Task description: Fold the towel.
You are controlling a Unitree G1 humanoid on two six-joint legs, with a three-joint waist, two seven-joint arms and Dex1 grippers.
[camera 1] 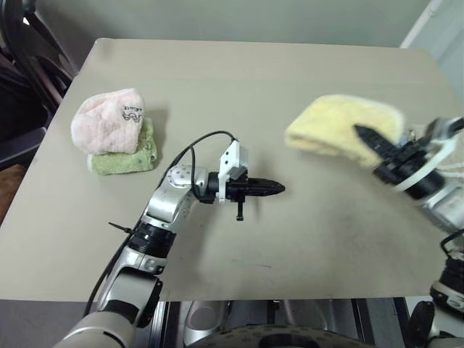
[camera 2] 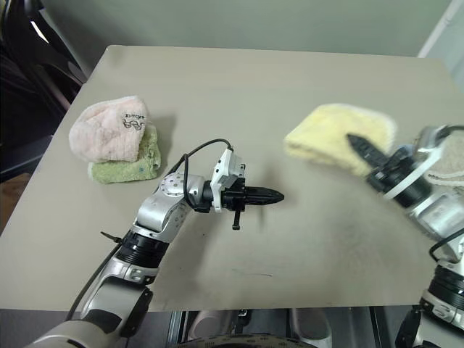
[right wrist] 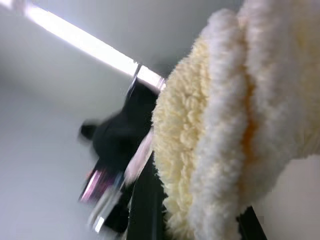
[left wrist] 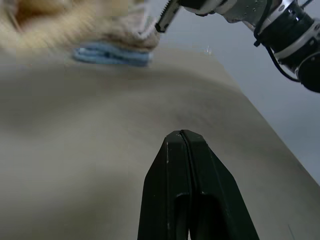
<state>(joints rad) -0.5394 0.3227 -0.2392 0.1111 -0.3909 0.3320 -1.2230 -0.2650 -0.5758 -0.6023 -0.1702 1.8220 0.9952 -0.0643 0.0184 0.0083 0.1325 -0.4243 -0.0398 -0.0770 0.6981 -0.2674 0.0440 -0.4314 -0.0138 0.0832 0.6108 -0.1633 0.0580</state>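
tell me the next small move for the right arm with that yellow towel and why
Probably carry the towel to the stack at the right edge of the table and lower it there. The right gripper is shut on the folded towel and holds it up off the tabletop, so it only needs to be put down. The left gripper hovers shut near the centre, idle.

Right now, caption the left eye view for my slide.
Right gripper lifts the folded yellow towel off the table; left gripper shut, empty.
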